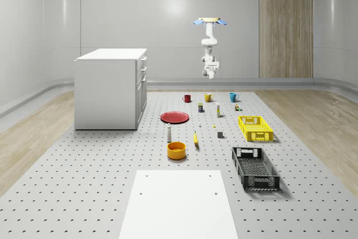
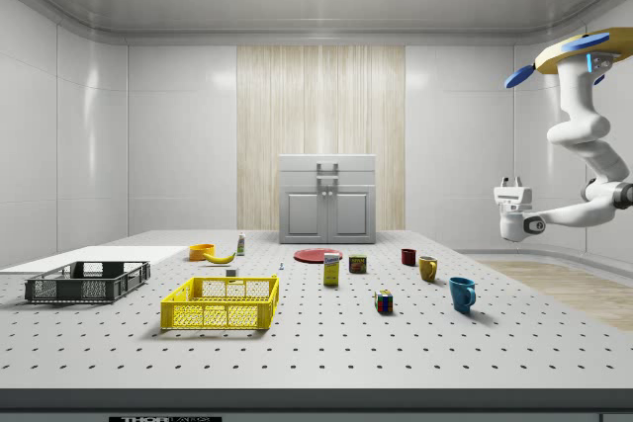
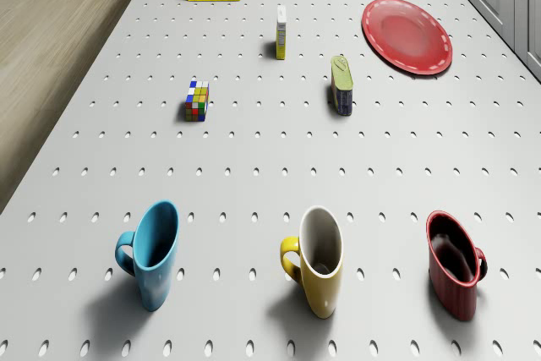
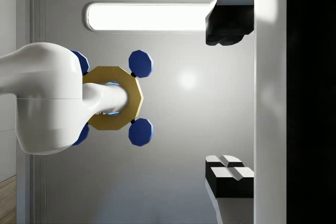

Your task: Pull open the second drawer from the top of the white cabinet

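Mugs: blue mug [image 3: 152, 253], yellow mug [image 3: 317, 259], red mug [image 3: 455, 264], all empty; tool [image 4: 229, 100] wide open, holding nothing.

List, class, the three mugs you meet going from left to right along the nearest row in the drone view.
Blue ceramic mug → yellow ceramic mug → dark red ceramic mug.

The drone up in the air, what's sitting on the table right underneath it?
The drone hovers above the table's far edge. Below it stand three mugs in a row: a blue mug, a yellow mug and a red mug. The gripper hangs well above them.
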